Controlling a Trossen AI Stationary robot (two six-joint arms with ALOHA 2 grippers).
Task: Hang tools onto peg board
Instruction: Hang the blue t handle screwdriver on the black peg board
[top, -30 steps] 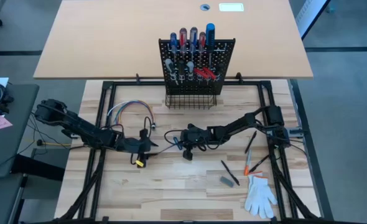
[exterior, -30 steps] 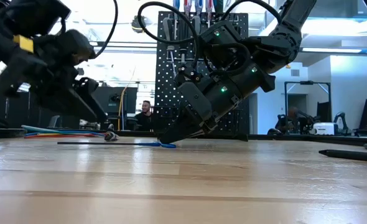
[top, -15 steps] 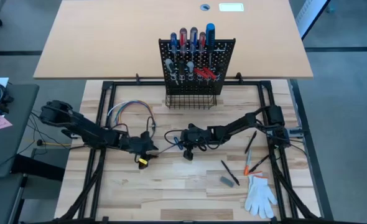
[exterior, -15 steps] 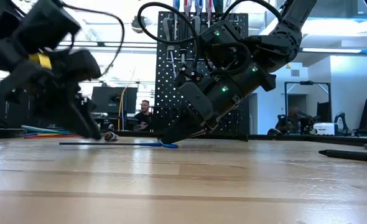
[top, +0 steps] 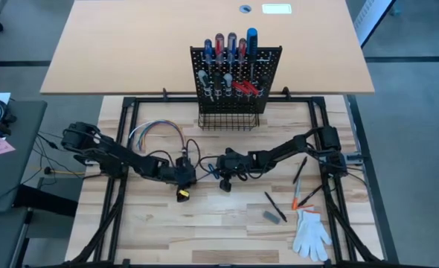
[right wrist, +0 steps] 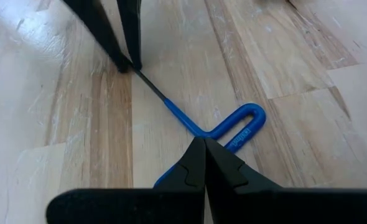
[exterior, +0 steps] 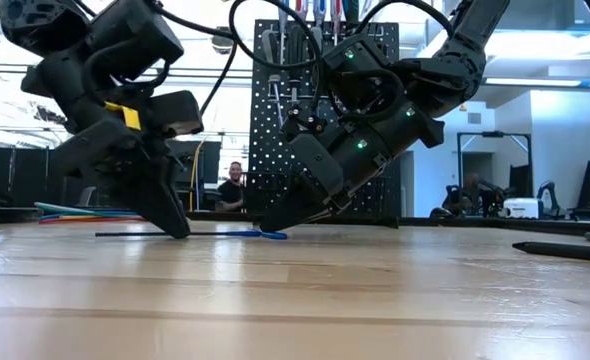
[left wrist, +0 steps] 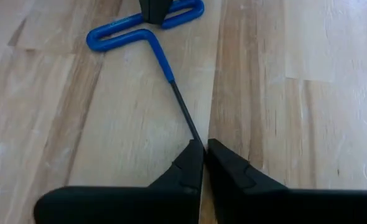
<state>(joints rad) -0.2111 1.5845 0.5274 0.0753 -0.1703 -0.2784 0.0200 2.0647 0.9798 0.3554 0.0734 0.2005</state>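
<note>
A blue-handled hex key point(left wrist: 147, 38) lies flat on the bench point(top: 219, 223), in front of the peg board point(top: 234, 74). The right tool point(right wrist: 203, 144) is shut and only rests at its blue loop handle. The left tool point(left wrist: 204, 149) is pinched together around the middle of the thin dark shaft. To do this well, I think both should grip the key and lift together, slowly and level, so the key does not slip or bend. Then one tool can let go.
</note>
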